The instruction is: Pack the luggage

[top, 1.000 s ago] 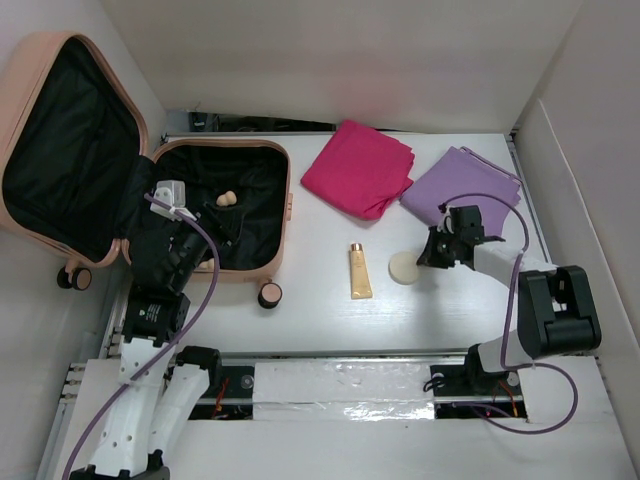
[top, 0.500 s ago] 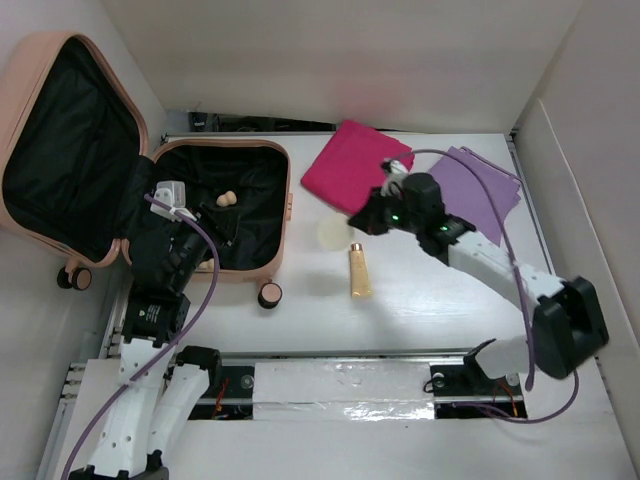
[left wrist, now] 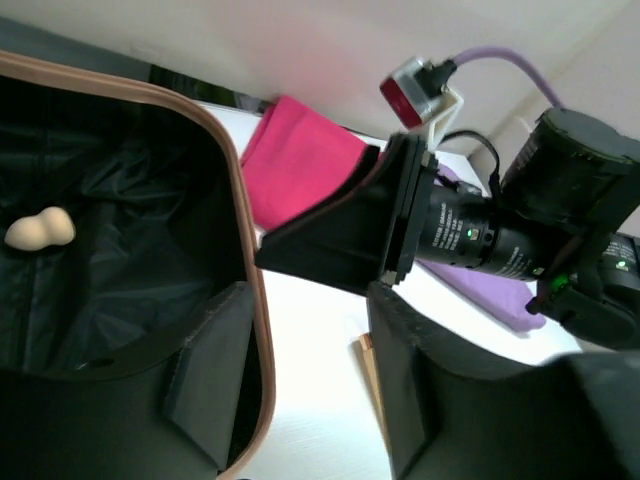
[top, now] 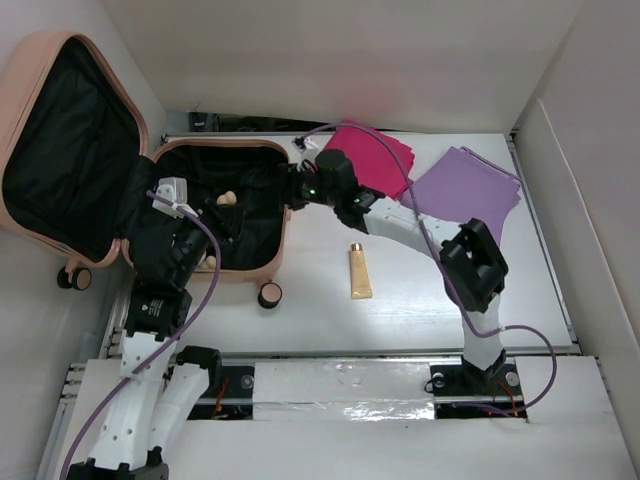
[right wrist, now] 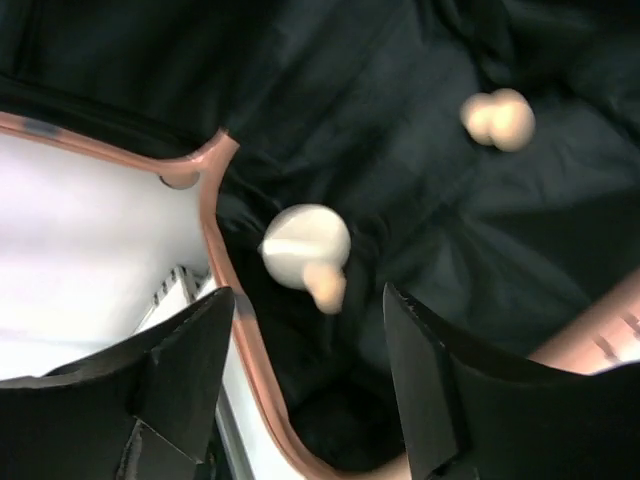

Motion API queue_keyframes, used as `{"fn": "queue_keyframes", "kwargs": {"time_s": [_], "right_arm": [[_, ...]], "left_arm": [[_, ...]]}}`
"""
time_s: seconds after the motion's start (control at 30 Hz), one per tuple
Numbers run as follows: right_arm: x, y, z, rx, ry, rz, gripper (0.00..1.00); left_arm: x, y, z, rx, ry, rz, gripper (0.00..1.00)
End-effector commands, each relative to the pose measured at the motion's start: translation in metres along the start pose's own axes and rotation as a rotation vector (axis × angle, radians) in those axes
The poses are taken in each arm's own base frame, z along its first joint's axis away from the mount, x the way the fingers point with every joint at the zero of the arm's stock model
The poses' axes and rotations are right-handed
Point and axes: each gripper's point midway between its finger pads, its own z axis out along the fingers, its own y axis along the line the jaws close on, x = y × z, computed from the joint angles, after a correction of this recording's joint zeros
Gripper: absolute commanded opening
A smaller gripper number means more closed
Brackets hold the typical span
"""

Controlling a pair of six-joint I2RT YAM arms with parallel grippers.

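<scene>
The luggage (top: 250, 272) is laid open at the table's left end, with its lid tipped back. The right gripper (right wrist: 305, 295) is held just over the luggage's right rim, fingers spread and released. A round cream pad (right wrist: 305, 245) is seen below them, inside the luggage. The left gripper (left wrist: 310, 295) is poised over its open base, jaws parted, grasping nothing.

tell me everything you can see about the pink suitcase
The suitcase is a peach-pink hard shell with rounded corners, lying open at the table's far left. Its lid leans back past the table edge; both halves show black fabric lining. Two small wheels face the near side. Inside the base are a peanut-shaped beige sponge and a round cream puff.
</scene>
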Motion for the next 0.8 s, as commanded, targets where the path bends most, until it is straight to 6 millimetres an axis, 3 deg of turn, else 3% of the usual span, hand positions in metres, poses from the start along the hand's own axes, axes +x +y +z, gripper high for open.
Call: {"fn": "queue_keyframes", "kwargs": {"time_s": [0.0, 0.03, 0.07, 0.1, 0.13, 0.17, 0.2, 0.23, 0.27, 0.3, 0.33, 0.37, 0.4, 0.43, 0.47, 0.5, 0.53, 0.57, 0.6, 0.63, 0.67, 0.77], "right_arm": [[-0.049, -0.003, -0.042, -0.009, -0.147, -0.026, 0.67], [-0.042, -0.019, -0.071, 0.035, -0.148, -0.040, 0.61], [-0.040, -0.029, -0.088, 0.077, -0.169, -0.053, 0.34], [-0.036, -0.042, -0.105, 0.122, -0.178, -0.088, 0.20], [-0.026, -0.064, -0.140, 0.211, -0.192, -0.091, 0.08], [-0.021, -0.077, -0.159, 0.263, -0.200, -0.102, 0.00], [-0.017, -0.088, -0.178, 0.309, -0.218, -0.106, 0.00], [-0.029, -0.079, -0.207, 0.327, -0.286, -0.138, 0.00], [-0.011, -0.113, -0.234, 0.434, -0.296, -0.110, 0.00], [-0.009, -0.120, -0.252, 0.478, -0.321, -0.109, 0.00], [-0.012, -0.134, -0.287, 0.573, -0.385, -0.117, 0.01], [-0.016, -0.139, -0.303, 0.611, -0.424, -0.123, 0.09], [-0.017, -0.144, -0.318, 0.646, -0.445, -0.134, 0.19], [-0.019, -0.146, -0.329, 0.666, -0.468, -0.134, 0.29], [-0.020, -0.149, -0.339, 0.682, -0.483, -0.132, 0.47], [-0.021, -0.154, -0.354, 0.712, -0.513, -0.130, 0.53], [-0.021, -0.157, -0.361, 0.725, -0.525, -0.120, 0.55], [-0.020, -0.159, -0.365, 0.729, -0.531, -0.110, 0.56], [-0.021, -0.156, -0.369, 0.722, -0.544, -0.115, 0.56], [-0.017, -0.161, -0.374, 0.729, -0.546, -0.104, 0.56], [-0.015, -0.159, -0.373, 0.710, -0.546, -0.096, 0.56], [-0.014, -0.152, -0.375, 0.676, -0.567, -0.108, 0.56]], "left_arm": [[-0.004, -0.017, 0.006, 0.106, -0.014, 0.022, 0.48], [-0.004, -0.020, 0.009, 0.129, -0.011, 0.030, 0.54], [0.002, -0.025, 0.016, 0.164, 0.035, 0.026, 0.58], [0.005, -0.028, 0.020, 0.184, 0.064, 0.019, 0.60], [0.006, -0.031, 0.023, 0.199, 0.082, 0.012, 0.60], [0.013, -0.041, 0.027, 0.248, 0.117, 0.003, 0.59], [0.015, -0.044, 0.030, 0.262, 0.126, -0.009, 0.56], [0.018, -0.052, 0.032, 0.287, 0.138, -0.033, 0.53], [0.028, -0.065, 0.040, 0.288, 0.172, -0.039, 0.51], [0.035, -0.073, 0.045, 0.285, 0.197, -0.035, 0.50], [0.056, -0.092, 0.056, 0.282, 0.266, -0.024, 0.50], [0.048, -0.092, 0.058, 0.264, 0.241, -0.022, 0.50], [0.084, -0.109, 0.068, 0.282, 0.346, -0.014, 0.52], [0.099, -0.114, 0.074, 0.270, 0.389, -0.008, 0.52], [0.105, -0.120, 0.086, 0.234, 0.398, 0.001, 0.53], [0.144, -0.130, 0.093, 0.216, 0.485, 0.039, 0.54], [0.161, -0.136, 0.093, 0.189, 0.514, 0.069, 0.54], [0.156, -0.132, 0.108, 0.075, 0.433, 0.127, 0.55], [0.187, -0.124, 0.114, -0.003, 0.479, 0.193, 0.57], [0.206, -0.125, 0.110, -0.042, 0.517, 0.246, 0.58], [0.220, -0.119, 0.126, -0.106, 0.534, 0.272, 0.58], [0.241, -0.114, 0.139, -0.167, 0.545, 0.285, 0.60]]}}
